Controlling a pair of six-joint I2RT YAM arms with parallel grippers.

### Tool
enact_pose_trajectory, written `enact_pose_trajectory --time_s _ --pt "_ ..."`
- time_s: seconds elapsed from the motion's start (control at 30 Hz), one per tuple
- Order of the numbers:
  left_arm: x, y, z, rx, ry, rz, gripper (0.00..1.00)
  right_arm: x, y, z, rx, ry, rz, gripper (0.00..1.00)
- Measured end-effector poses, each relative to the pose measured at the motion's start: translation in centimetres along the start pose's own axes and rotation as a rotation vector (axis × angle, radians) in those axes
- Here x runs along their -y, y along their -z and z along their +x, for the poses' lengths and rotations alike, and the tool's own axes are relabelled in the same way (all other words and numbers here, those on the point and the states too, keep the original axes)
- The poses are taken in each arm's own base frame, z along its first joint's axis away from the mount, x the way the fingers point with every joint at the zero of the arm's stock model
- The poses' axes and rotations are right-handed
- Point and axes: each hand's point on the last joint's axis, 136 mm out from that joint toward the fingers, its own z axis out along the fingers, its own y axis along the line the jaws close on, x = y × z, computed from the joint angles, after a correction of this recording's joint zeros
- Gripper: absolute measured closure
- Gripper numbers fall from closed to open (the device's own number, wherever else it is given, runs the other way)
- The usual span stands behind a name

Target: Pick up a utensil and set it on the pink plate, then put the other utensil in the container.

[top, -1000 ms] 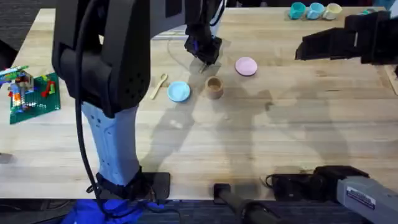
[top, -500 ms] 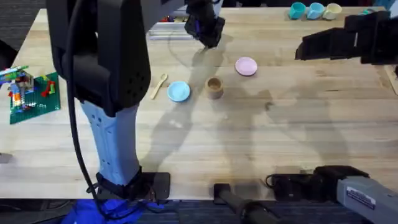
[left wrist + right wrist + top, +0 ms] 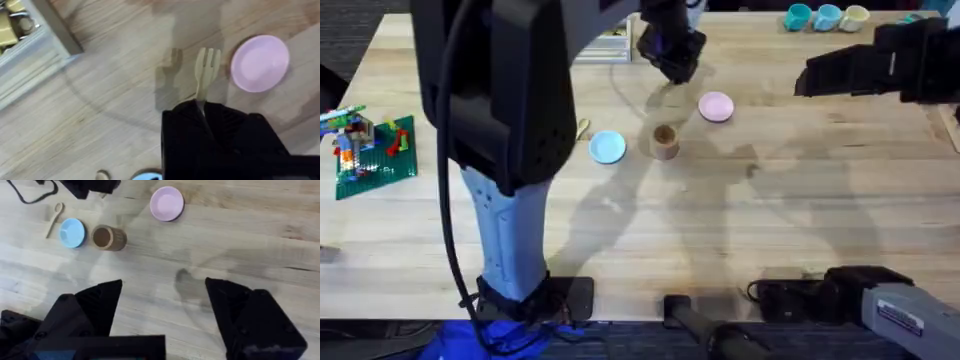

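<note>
light: bright, even | shadows: soft, on table (image 3: 740, 230) | blur: left wrist view, perhaps motion

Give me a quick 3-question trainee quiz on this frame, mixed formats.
1. True or false: the left hand is shut on the wooden fork.
2. Multiple choice: in the overhead view, what stands between the light blue plate and the pink plate? A) the brown cup B) a white tray C) a dark blue tub
3. Fill in: the right hand is ____ and holds nothing.

Key: 1 true, the fork's tines stick out past the fingers, above the table beside the pink plate. 2 A. 3 open.
</note>
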Motion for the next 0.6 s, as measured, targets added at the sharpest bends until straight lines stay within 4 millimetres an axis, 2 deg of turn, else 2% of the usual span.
enact_pose_trajectory --time_s 0.27,0.6 --pt "4.3 -0.1 -0.5 0.022 -0.057 0.043 0.960 0.0 0.0 0.0 0.000 0.000 0.000 0.004" --pt "8.3 0.1 -2.6 0.121 -0.102 0.086 0.960 0.0 0.0 0.0 0.000 0.000 0.000 0.004"
